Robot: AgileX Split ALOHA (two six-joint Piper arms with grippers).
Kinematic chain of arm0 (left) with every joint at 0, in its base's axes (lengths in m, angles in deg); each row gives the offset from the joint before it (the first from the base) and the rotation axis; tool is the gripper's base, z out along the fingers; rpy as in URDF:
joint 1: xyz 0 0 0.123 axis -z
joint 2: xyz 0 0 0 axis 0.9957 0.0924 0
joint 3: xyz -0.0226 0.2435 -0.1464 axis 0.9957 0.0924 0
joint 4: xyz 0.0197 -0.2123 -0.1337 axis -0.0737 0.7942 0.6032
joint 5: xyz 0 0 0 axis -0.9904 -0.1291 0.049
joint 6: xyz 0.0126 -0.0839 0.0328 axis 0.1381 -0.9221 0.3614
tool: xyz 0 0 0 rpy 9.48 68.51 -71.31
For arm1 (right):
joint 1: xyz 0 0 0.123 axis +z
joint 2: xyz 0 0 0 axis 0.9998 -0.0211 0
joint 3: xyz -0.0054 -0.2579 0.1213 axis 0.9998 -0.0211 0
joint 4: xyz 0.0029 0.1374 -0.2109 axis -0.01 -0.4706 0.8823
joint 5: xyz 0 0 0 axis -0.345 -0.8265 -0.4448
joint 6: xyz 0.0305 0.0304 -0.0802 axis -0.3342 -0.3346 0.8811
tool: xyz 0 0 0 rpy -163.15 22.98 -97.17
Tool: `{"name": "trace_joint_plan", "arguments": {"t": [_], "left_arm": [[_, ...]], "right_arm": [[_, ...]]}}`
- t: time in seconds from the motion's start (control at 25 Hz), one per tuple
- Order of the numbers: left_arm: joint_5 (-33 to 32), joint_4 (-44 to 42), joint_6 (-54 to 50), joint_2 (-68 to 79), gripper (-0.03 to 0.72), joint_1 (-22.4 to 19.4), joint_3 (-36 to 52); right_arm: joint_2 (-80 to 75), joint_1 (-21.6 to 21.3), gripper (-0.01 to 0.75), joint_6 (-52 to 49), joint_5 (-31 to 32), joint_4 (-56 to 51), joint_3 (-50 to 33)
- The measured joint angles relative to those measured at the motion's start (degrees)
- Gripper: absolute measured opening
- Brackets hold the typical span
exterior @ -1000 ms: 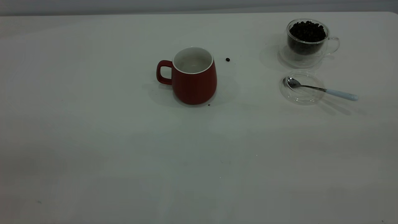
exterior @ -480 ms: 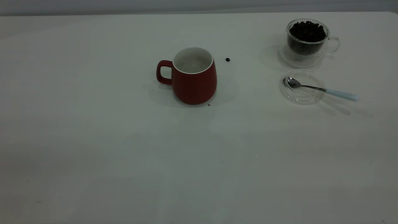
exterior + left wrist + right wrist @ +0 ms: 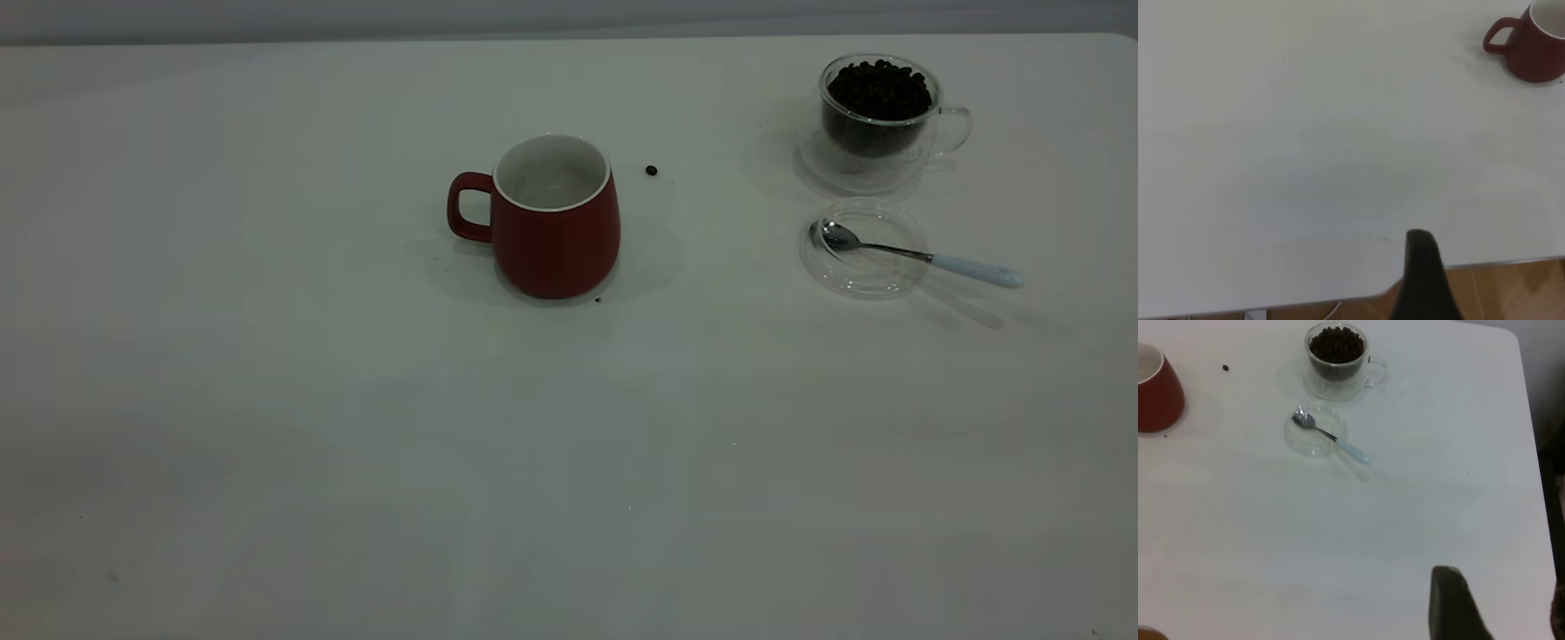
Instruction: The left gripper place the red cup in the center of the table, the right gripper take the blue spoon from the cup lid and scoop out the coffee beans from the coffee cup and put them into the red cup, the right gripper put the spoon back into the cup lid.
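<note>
The red cup stands upright near the table's middle, handle to the left; its white inside looks empty. It also shows in the left wrist view and the right wrist view. The blue-handled spoon lies with its bowl on the clear cup lid at the right. The glass coffee cup full of beans stands behind the lid. Neither arm shows in the exterior view. My left gripper is open and empty over the table's near edge, far from the red cup. My right gripper is open and empty, well short of the spoon.
One loose coffee bean lies on the table just right of the red cup. The table edge and the wooden floor show in the left wrist view. The table's right edge runs close to the right gripper.
</note>
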Motion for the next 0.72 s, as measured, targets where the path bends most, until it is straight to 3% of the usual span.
{"name": "trace_joint_plan", "arguments": {"t": [0.72], "left_arm": [[0.0,0.0,0.0,0.0,0.587,0.0,0.0]], "right_arm": [[0.0,0.0,0.243,0.0,0.0,0.0,0.0]]}}
